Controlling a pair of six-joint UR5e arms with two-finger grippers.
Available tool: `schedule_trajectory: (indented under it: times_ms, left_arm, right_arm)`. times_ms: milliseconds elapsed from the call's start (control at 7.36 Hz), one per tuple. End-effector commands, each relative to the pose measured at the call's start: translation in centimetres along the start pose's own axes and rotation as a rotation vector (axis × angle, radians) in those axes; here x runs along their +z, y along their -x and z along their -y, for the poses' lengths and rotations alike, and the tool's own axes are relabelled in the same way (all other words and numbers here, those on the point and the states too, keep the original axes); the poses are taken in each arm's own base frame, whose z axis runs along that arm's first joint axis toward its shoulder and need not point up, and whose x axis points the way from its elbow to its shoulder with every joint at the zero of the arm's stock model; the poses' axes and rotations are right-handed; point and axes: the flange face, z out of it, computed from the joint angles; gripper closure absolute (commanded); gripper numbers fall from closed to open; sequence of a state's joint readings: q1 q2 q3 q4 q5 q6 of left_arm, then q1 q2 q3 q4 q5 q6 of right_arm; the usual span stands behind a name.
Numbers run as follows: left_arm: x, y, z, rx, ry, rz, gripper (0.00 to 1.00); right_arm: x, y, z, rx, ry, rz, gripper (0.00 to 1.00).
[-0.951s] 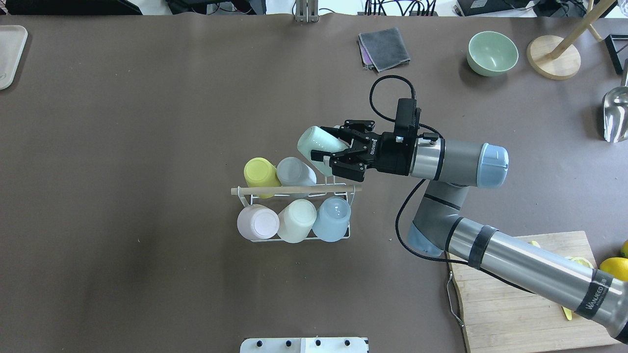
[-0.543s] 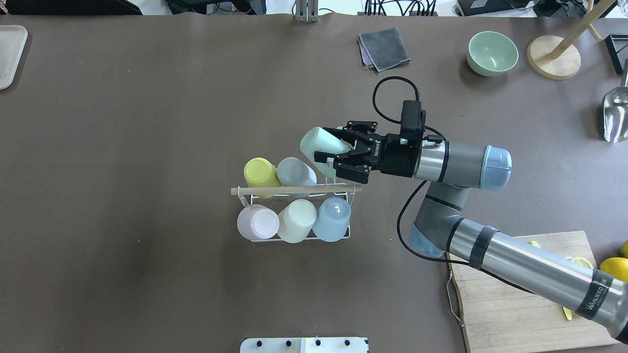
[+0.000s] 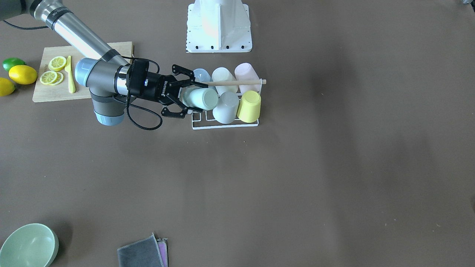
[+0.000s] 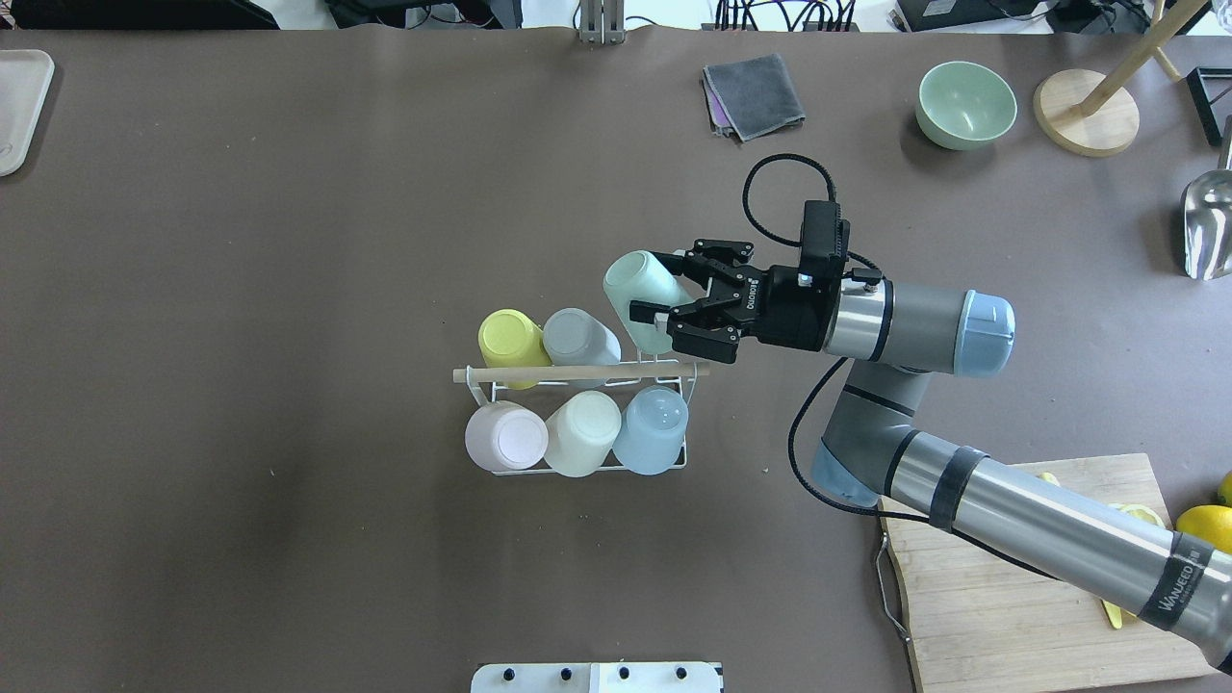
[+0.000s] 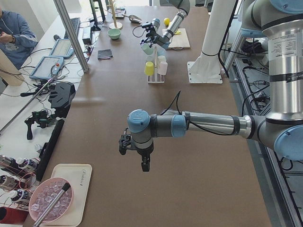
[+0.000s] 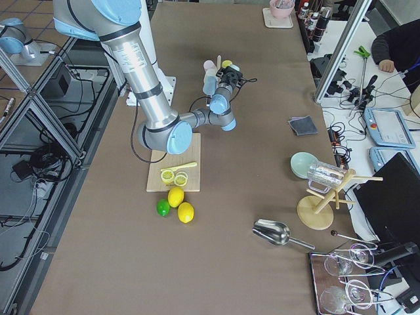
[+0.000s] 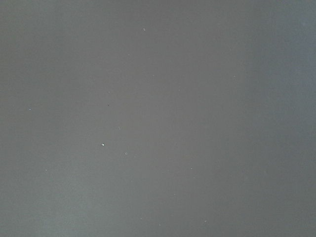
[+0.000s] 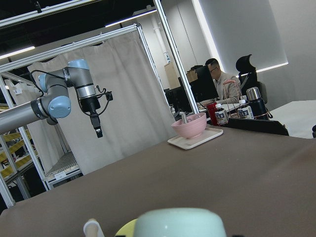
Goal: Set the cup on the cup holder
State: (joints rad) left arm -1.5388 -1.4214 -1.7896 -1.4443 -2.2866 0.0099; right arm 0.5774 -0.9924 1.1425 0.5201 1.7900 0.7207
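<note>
Brown matte surface (image 4: 289, 192) w/ lab benches & screens beyond its edges. The mint cup (image 4: 637, 287) is tilted on its side, up off the surface over the far right corner of the cup holder (image 4: 577, 372), just beside the grey cup (image 4: 577, 337); can't tell if it touches a prong. The right end effector (image 4: 662, 286) pinches it near the rim, fingers wide on either side. The holder carries five more cups: grey & yellow cup (image 4: 510, 337) in the far row, pink cup (image 4: 505, 435), cream cup (image 4: 583, 431) & blue cup (image 4: 653, 428) in the near row. Further out: cutting board (image 4: 1011, 577), green bowl (image 4: 965, 104), grey cloth (image 4: 756, 94). The left end effector (image 5: 144, 163) hangs over bare surface, well apart from the holder; spread or closed, can't tell.
</note>
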Motion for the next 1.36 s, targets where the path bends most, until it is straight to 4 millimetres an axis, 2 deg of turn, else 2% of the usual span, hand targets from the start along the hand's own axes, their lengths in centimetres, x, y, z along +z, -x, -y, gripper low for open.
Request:
schedule_trajectory:
  times_ms: [0,272,408,679,815,951,1087,1223]
  left_arm:
    - [-0.4,-0.3,0.1,0.004,-0.007,0.006,0.02]
    - [0.0,0.1,-0.3,-0.004,0.0,0.006,0.02]
    - [-0.1,0.0,-0.2,-0.002,0.0,0.006,0.02]
    - [-0.1,0.0,-0.2,-0.001,-0.001,0.006,0.02]
    - [-0.1,0.0,-0.2,-0.001,-0.001,0.006,0.02]
    - [0.0,0.1,-0.2,-0.003,0.001,0.006,0.02]
    - [0.0,0.0,-0.2,-0.002,0.0,0.006,0.02]
    - [-0.2,-0.2,-0.1,0.003,-0.006,0.004,0.02]
  right_arm:
    - [-0.9,-0.4,1.1,-0.018,-0.039,0.01,0.0]
    - [-2.4,-2.0,3.9,-0.054,-0.07,-0.017,0.0]
    - [-3.5,-3.8,6.0,-0.081,-0.086,-0.06,0.0]
    - [-7.2,-11.2,13.4,-0.123,-0.028,-0.323,0.0]
    - [-8.1,-13.9,17.6,-0.108,0.041,-0.48,0.0]
    - [-8.3,-15.2,20.5,-0.073,0.107,-0.611,0.0]
    - [-8.0,-15.9,22.1,-0.033,0.171,-0.707,0.0]
    - [-7.8,-16.5,22.2,0.021,0.253,-0.799,0.0]
